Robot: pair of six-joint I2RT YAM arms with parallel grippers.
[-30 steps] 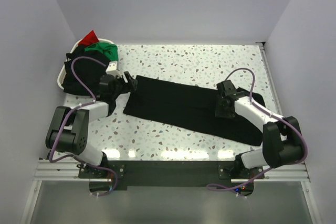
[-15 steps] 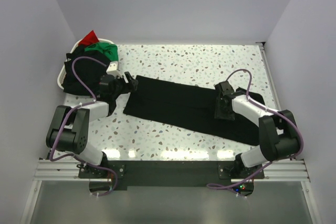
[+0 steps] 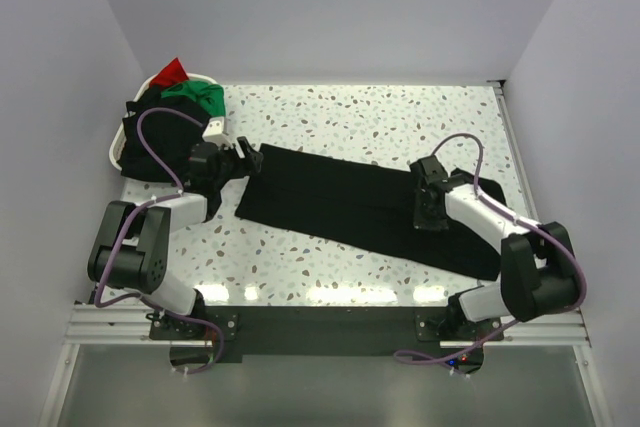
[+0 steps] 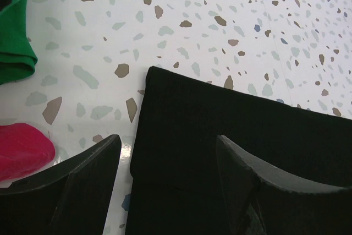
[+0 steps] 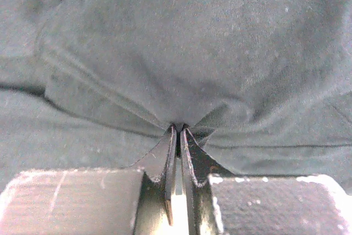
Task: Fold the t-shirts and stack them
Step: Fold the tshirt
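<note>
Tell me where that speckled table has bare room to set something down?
The far strip of table between the black t-shirt and the back wall is bare, as is the near strip before the arm bases. Crowded: the far-left corner, with the white basket and left gripper, and where the right gripper pinches the shirt.

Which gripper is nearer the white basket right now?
Left. The left gripper hovers open at the black t-shirt's left end, close beside the basket; the right gripper is shut on that shirt's opposite end, across the table.
</note>
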